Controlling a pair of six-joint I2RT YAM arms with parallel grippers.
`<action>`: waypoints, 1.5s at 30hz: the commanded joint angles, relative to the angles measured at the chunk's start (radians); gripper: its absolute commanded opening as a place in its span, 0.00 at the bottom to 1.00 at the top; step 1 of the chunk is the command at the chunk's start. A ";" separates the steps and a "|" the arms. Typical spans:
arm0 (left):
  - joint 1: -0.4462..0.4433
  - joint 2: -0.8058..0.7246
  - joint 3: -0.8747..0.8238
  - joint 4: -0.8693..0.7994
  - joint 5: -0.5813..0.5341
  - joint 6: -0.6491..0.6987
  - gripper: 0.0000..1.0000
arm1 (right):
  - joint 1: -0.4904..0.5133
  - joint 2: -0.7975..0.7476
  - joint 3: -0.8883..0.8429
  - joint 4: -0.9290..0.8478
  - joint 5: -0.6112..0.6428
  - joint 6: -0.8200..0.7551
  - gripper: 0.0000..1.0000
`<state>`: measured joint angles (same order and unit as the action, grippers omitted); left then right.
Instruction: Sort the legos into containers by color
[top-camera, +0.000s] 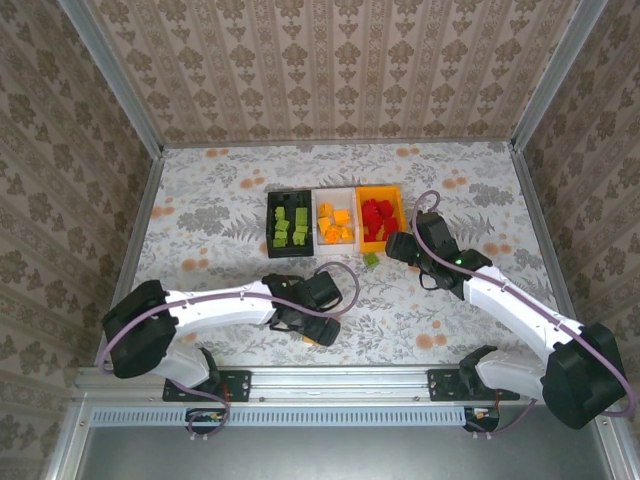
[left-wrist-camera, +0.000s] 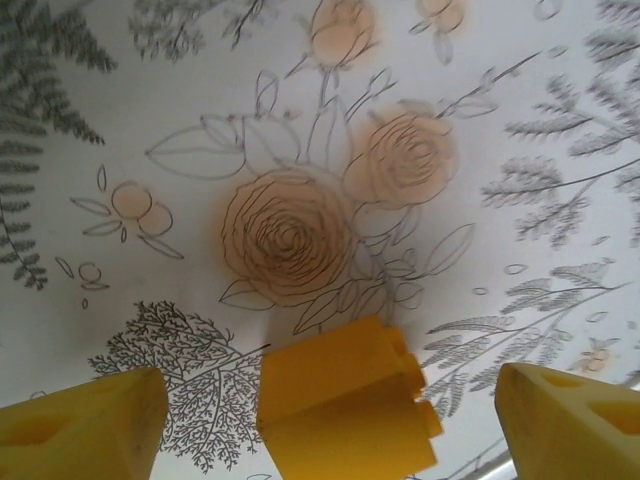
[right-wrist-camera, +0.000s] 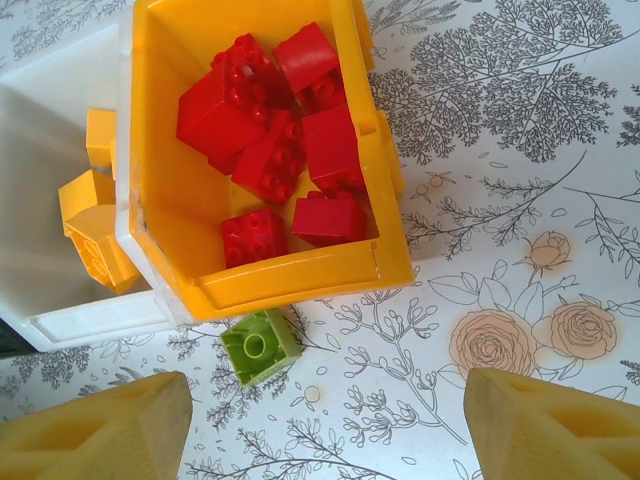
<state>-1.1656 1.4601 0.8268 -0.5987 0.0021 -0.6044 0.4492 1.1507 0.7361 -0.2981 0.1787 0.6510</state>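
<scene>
- The left jaws stand open around an orange brick (left-wrist-camera: 345, 405) on the surface (left-wrist-camera: 200, 100), with a gap on either side of it.
- The right jaws are open and empty. A green brick (right-wrist-camera: 258, 345) lies ahead of them, just beside the near wall of the orange-yellow bin (right-wrist-camera: 300, 285).
- That bin holds red bricks (right-wrist-camera: 270, 130), the white bin (right-wrist-camera: 90, 325) holds orange bricks (right-wrist-camera: 90, 215), and the black bin (top-camera: 270, 225) holds green bricks (top-camera: 290, 225).

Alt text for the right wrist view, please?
A lime green lego lies on the floral table just outside the orange-yellow bin of red legos. The white bin beside it holds orange legos. The open right gripper frames the bottom edge.
</scene>
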 joint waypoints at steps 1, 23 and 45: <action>-0.009 0.038 -0.025 0.019 0.012 -0.043 0.85 | -0.002 -0.028 -0.014 -0.008 0.008 -0.020 0.73; 0.046 0.013 0.100 -0.007 -0.061 0.049 0.40 | -0.005 -0.019 -0.001 -0.008 0.026 -0.004 0.73; 0.410 0.550 0.803 0.165 -0.111 0.267 0.40 | -0.007 0.001 -0.013 -0.002 0.015 -0.013 0.73</action>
<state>-0.7742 1.9820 1.5684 -0.4191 -0.0887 -0.3645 0.4473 1.1458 0.7330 -0.2951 0.1802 0.6510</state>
